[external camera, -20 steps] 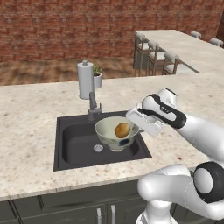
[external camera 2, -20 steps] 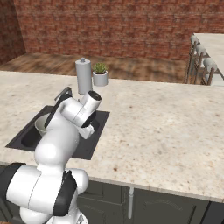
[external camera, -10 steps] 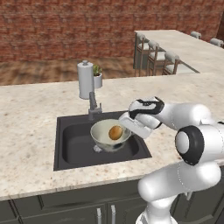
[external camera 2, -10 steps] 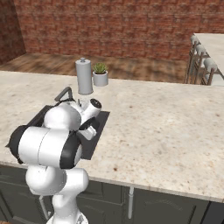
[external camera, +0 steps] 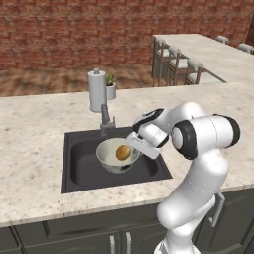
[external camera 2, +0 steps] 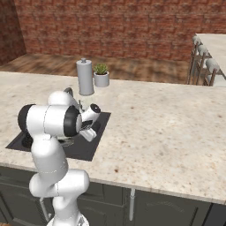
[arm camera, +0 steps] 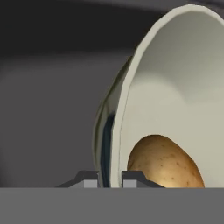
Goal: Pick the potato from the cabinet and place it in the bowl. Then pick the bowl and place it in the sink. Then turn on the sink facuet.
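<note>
The pale grey-green bowl (external camera: 112, 159) sits low inside the black sink (external camera: 82, 166), with the tan potato (external camera: 123, 152) resting on its cream inside. My gripper (external camera: 135, 147) reaches in from the right and is shut on the bowl's right rim. In the hand view the rim (arm camera: 124, 100) runs straight down between my two fingertips (arm camera: 90, 180), one inside and one outside the wall, and the potato (arm camera: 164, 162) lies just past them. The grey faucet (external camera: 105, 119) stands at the back edge of the sink, close behind the bowl.
A pale paper-towel holder (external camera: 96, 90) and a small potted plant (external camera: 110, 89) stand behind the faucet. Speckled counter (external camera: 34, 129) surrounds the sink. Bar stools (external camera: 178, 64) line a far counter on the right. The arm's elbow (external camera 2: 50, 120) is raised near the sink (external camera 2: 100, 126).
The bowl with the potato has moved a little left and down into the sink in my grip. The arm's elbow has swung up and over.
</note>
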